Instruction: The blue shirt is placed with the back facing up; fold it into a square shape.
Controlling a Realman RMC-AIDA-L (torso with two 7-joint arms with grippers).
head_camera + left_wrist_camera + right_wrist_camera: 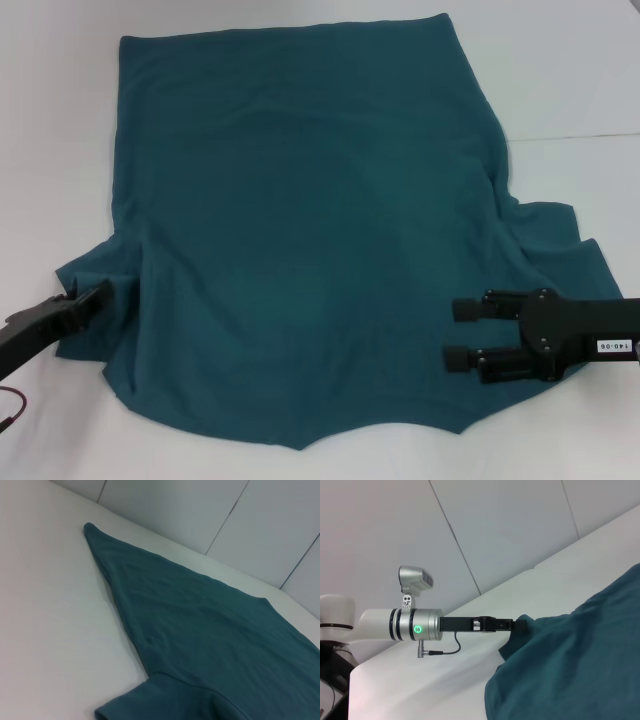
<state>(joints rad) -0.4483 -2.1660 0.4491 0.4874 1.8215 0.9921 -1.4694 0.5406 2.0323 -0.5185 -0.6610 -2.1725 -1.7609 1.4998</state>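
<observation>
Head view, shirt: we find the blue shirt [310, 230] spread flat on the white tabletop [560, 70], plain side up, no lettering showing; both sleeves lie out to the sides near the robot.
Head view, left pincer: the left pincer [98, 292] sits at the edge of the left sleeve, tips against the cloth; we cannot tell whether it has closed on the fabric.
Head view, right pincer: the right pincer [463, 334] hovers over the cloth beside the right sleeve, jaws parted, holding nothing.
Left wrist view, shirt: we see much of the shirt's body, its side edge [125, 610] and part of the sleeve lying on the tabletop; no fingers appear here.
Right wrist view, left pincer: the left arm reaches in from the far side with its tip at the bunched sleeve [520, 640]; the cloth there is humped, not flat.
Risk, uneven grip: in our judgement, if one side grips before the other, the fold line would skew and the result would not be square.
Risk, double layer: the humped sleeve could lead the left pincer to catch one layer only, or drag the body out of place.
Risk, right side: the open right pincer stands over the body cloth, so closing there may pinch the wrong fold.
</observation>
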